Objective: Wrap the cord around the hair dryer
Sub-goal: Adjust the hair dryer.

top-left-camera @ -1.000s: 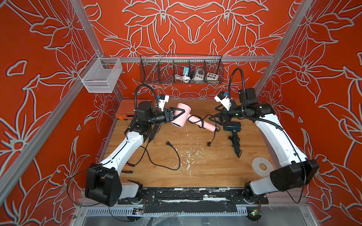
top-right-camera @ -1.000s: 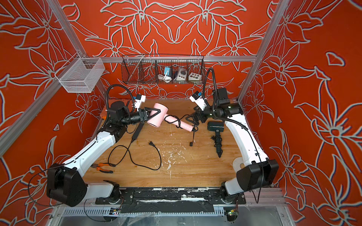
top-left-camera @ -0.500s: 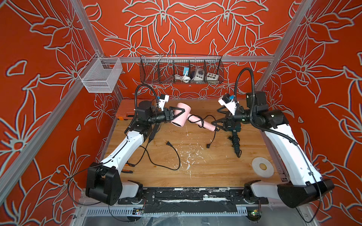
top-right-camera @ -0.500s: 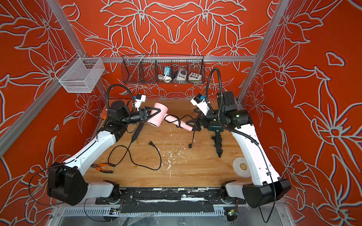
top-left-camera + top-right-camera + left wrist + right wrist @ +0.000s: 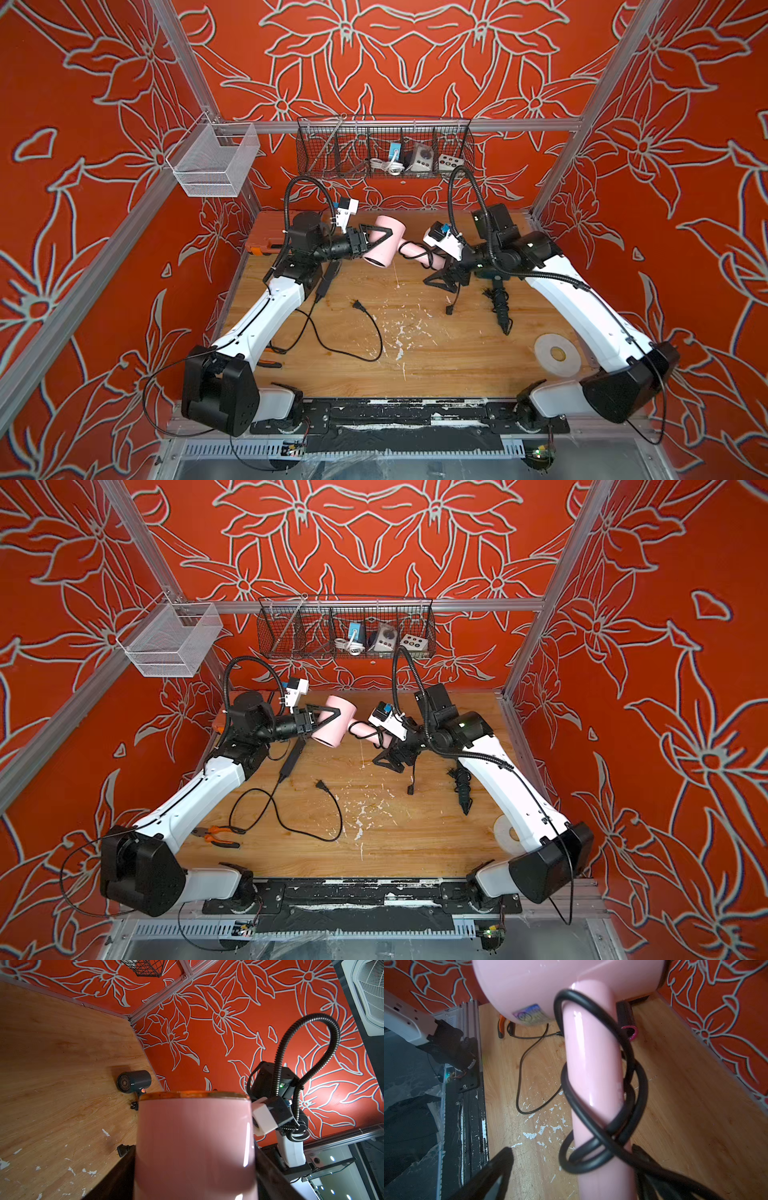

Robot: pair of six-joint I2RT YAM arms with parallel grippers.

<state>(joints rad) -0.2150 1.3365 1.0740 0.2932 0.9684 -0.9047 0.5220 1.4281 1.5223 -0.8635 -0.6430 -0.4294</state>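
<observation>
In both top views you see the left end effector [image 5: 371, 243] clamped on the barrel of the pink hair dryer [image 5: 388, 249], holding it off the counter [image 5: 415, 353] near the back wall. Its cord [image 5: 417, 250] loops around the handle, and the plug [image 5: 449, 309] hangs down toward the counter. The right end effector [image 5: 445, 277] sits at the handle's end.

The pink barrel fills your left wrist view, with a dark hair dryer [image 5: 134, 1081] lying on the counter beyond.

Your right wrist view shows the cord coiled round the handle, which runs between wide-spread fingers [image 5: 496, 1167], one clearly apart from it
</observation>
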